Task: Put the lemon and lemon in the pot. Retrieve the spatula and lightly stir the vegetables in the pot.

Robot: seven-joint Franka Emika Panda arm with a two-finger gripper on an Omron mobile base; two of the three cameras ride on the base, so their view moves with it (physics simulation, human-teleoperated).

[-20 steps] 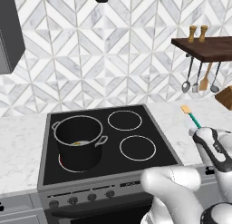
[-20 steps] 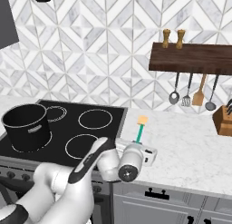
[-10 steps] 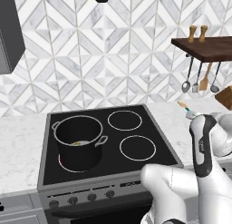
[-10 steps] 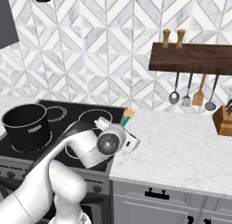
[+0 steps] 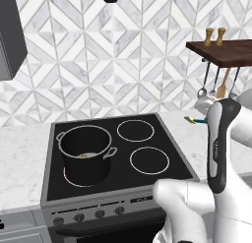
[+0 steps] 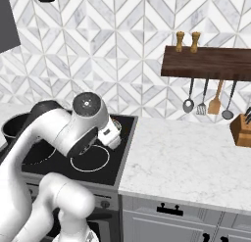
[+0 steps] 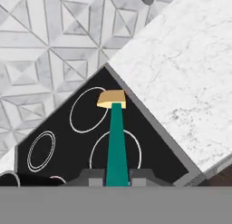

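My gripper [image 7: 117, 178] is shut on the green handle of the spatula [image 7: 117, 141]. The spatula's tan blade points out over the black stovetop [image 7: 63, 128]. In the left base view the gripper [image 5: 198, 120] hangs above the stove's right edge, with the green handle tip of the spatula [image 5: 196, 121] showing. The black pot [image 5: 86, 153] stands on the front left burner, well to the left of the gripper. A bit of yellow from the lemons [image 5: 83, 156] shows inside it. In the right base view my arm hides most of the pot [image 6: 13, 129].
Steel ladles [image 6: 188, 105] and an orange wooden utensil [image 6: 214, 104] hang under a dark shelf [image 6: 206, 63] at the right. A knife block [image 6: 242, 130] stands at the far right of the marble counter [image 6: 186, 157]. Two free burners [image 5: 149, 160] lie right of the pot.
The arm has lifted the spatula off the counter and swung it left, from beside the stove to above its right edge. The pot has not moved.
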